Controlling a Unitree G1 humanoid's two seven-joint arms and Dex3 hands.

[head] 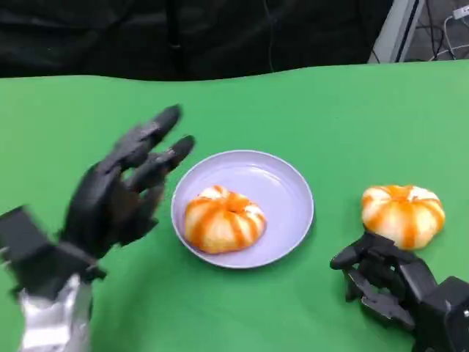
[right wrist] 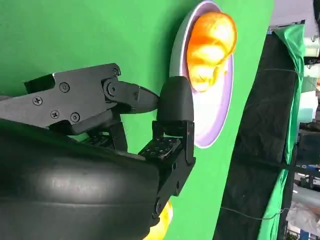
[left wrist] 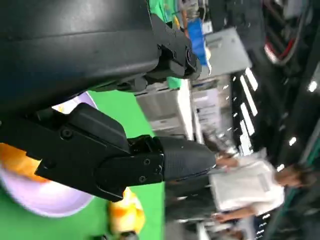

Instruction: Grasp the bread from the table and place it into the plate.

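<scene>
Orange-and-cream stripes are running over a round bread [head: 223, 218] that is sitting in the near-left part of the lilac plate [head: 282, 183] on the green table [head: 330, 103]; being nearly round, it is showing no clear long axis, and its dimpled top is facing upward. A second bread [head: 403, 213] of the same kind is lying on the cloth to the plate's right, apart from it. The left hand [head: 121, 187] is hovering raised beside the plate's left rim, fingers spread and holding nothing. The right hand [head: 385, 282] is resting low just in front of the second bread, fingers loosely curled around nothing. No writing or labels are showing legibly on the breads or plate.
</scene>
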